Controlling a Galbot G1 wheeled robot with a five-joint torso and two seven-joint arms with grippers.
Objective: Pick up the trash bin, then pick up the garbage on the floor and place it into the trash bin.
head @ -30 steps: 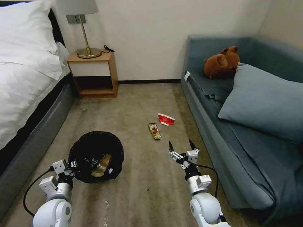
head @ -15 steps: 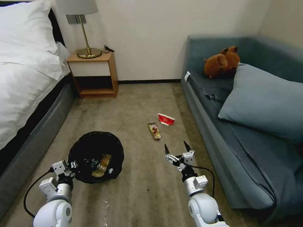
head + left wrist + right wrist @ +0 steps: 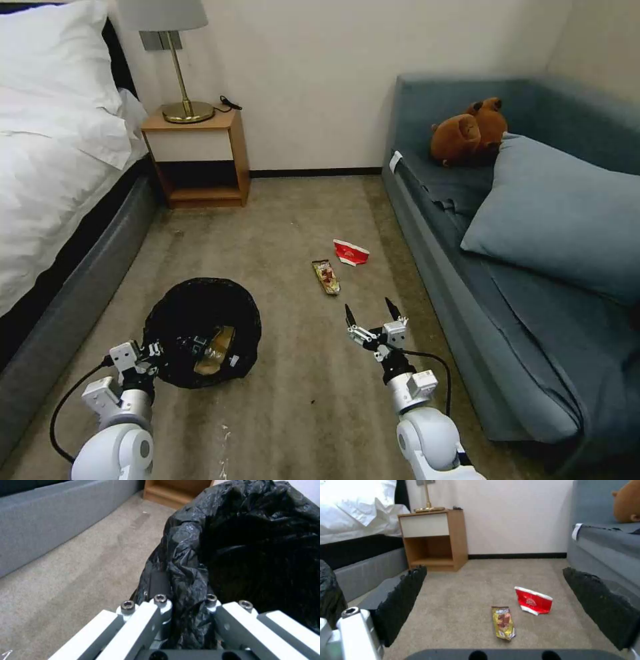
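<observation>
The trash bin point(image 3: 200, 313), lined with a crinkly black bag, is low at the front left, and a tan piece of garbage point(image 3: 215, 347) lies inside it. My left gripper point(image 3: 155, 348) is shut on its near rim; in the left wrist view the left gripper point(image 3: 185, 600) pinches the trash bin's point(image 3: 253, 542) bag fold. On the carpet ahead lie a gold-brown snack wrapper point(image 3: 326, 277) and a flattened red-and-white cup point(image 3: 351, 252). My right gripper point(image 3: 369, 311) hangs open just short of the wrapper. From the right wrist, the right gripper point(image 3: 493, 568) frames the wrapper point(image 3: 504, 622) and the cup point(image 3: 533, 602).
A bed point(image 3: 47, 180) with a grey base runs along the left. A wooden nightstand point(image 3: 197, 157) with a lamp stands at the back wall. A blue sofa point(image 3: 467, 280) with a pillow and a brown plush toy point(image 3: 467, 133) lines the right side.
My right gripper has shifted a little left and back toward me, still open. The left gripper and the bin have stayed put.
</observation>
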